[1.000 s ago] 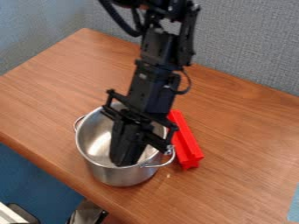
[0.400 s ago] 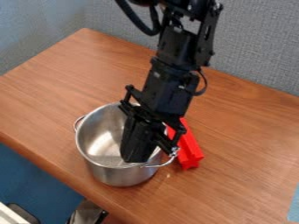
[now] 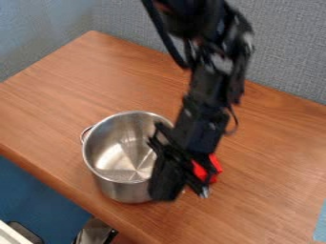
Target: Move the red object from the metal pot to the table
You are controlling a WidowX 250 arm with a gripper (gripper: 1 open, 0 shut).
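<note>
The metal pot (image 3: 125, 158) stands on the table (image 3: 76, 86) near its front edge, and its inside looks empty. Only a small piece of the red object (image 3: 208, 169) shows, just right of the pot, low by the tabletop; the arm hides the rest. My gripper (image 3: 170, 189) hangs pointing down at the pot's right rim, in front of the red object. Its dark fingers look shut, with nothing visible between them. The picture is blurred around the arm.
The table's rounded front edge runs diagonally just below the pot, with blue floor beyond it. A dark object (image 3: 95, 233) shows at the bottom edge. A blue-grey wall lies behind the table.
The arm has swung to the right and toward the front. The gripper has moved from over the pot to its right rim and now covers most of the red object.
</note>
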